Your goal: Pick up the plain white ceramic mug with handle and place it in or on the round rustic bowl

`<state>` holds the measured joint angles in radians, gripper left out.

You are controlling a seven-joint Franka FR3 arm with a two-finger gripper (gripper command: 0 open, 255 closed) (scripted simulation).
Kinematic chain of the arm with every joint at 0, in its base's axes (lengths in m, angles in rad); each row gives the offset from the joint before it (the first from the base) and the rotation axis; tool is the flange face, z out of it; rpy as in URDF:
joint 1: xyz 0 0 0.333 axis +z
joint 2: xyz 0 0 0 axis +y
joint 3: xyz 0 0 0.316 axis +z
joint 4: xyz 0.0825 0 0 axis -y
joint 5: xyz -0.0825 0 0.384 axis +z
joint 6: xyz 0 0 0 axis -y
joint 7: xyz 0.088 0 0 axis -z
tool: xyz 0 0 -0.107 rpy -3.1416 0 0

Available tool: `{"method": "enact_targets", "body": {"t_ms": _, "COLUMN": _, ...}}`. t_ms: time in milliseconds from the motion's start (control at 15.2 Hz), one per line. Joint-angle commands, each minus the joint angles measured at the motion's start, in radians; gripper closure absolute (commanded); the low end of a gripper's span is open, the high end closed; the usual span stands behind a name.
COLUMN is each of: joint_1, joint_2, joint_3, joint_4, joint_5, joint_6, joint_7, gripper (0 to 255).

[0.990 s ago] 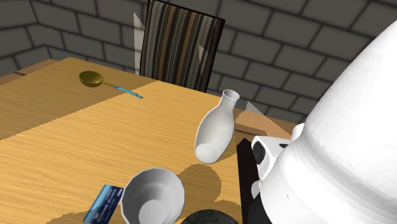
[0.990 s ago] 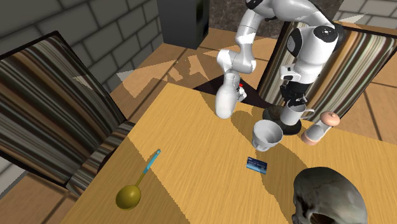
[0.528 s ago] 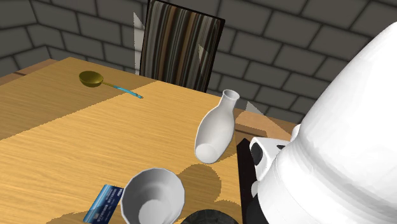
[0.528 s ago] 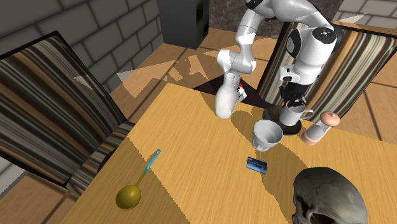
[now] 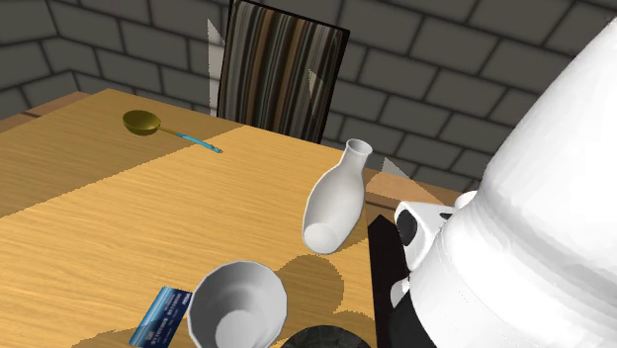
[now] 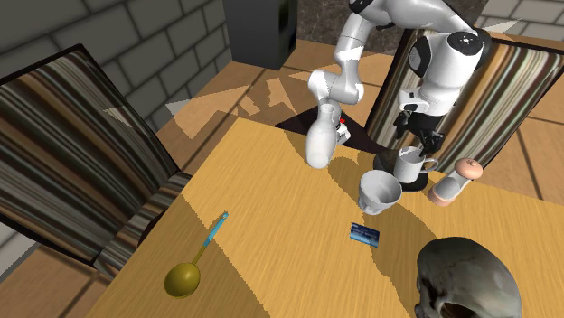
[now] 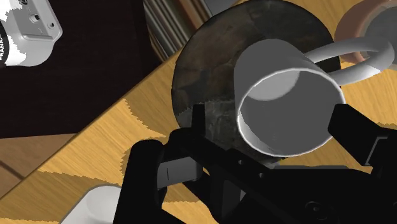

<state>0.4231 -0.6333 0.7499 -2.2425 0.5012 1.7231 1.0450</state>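
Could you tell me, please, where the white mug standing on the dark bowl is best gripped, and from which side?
Probably from above: pinch the mug across its round wall just below the rim, keeping the claw clear of the handle. It stands upright on the bowl, mouth open upward, so both sides are reachable.

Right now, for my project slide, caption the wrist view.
Open gripper hovers over the white mug sitting on the dark round bowl.
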Motion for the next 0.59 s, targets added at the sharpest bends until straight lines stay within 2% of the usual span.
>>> {"method": "enact_targets", "body": {"t_ms": 0, "joint_1": -0.005, "joint_2": 0.002, "joint_3": -0.025, "joint_4": 0.056, "joint_5": -0.017, "joint_6": -0.059, "joint_7": 0.004, "gripper": 0}}
{"method": "enact_targets", "body": {"t_ms": 66, "joint_1": -0.008, "joint_2": 0.005, "joint_3": -0.033, "joint_4": 0.082, "joint_5": -0.024, "joint_6": -0.083, "joint_7": 0.007, "gripper": 0}}
{"method": "enact_targets", "body": {"t_ms": 528, "joint_1": -0.008, "joint_2": 0.005, "joint_3": -0.033, "joint_4": 0.082, "joint_5": -0.024, "joint_6": -0.083, "joint_7": 0.007, "gripper": 0}}
